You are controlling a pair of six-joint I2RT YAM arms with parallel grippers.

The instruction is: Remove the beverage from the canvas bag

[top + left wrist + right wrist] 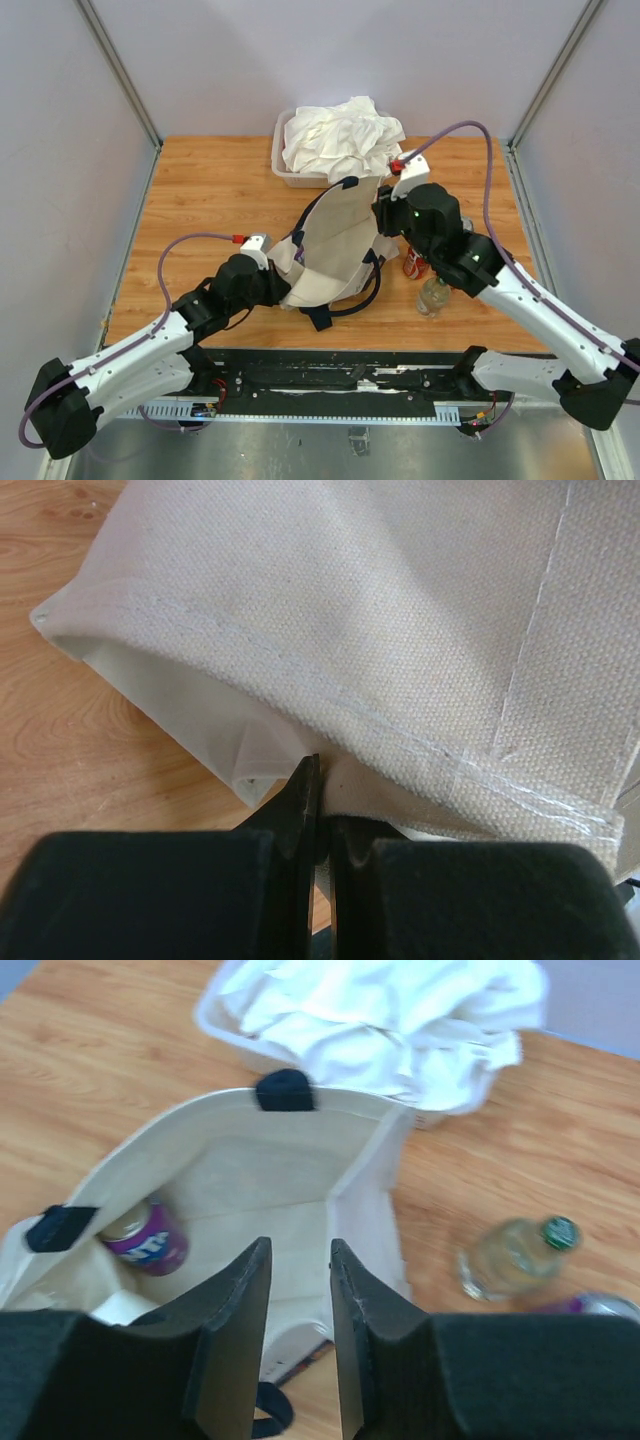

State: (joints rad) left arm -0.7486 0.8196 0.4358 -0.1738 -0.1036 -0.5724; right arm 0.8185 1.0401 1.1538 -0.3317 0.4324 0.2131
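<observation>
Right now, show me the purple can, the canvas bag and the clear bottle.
purple can (pixel 148 1242): right wrist view, on its purple side.
canvas bag (pixel 250 1175): right wrist view, on its inner far wall.
clear bottle (pixel 505 1260): right wrist view, on its body.

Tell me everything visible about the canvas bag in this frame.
The canvas bag is beige woven cloth with dark navy strap handles, slumped on the table, mouth gaping. The left pincer is shut on an edge of its fabric. A purple can lies inside against one wall. A tub of white cloth stands just behind it.
</observation>
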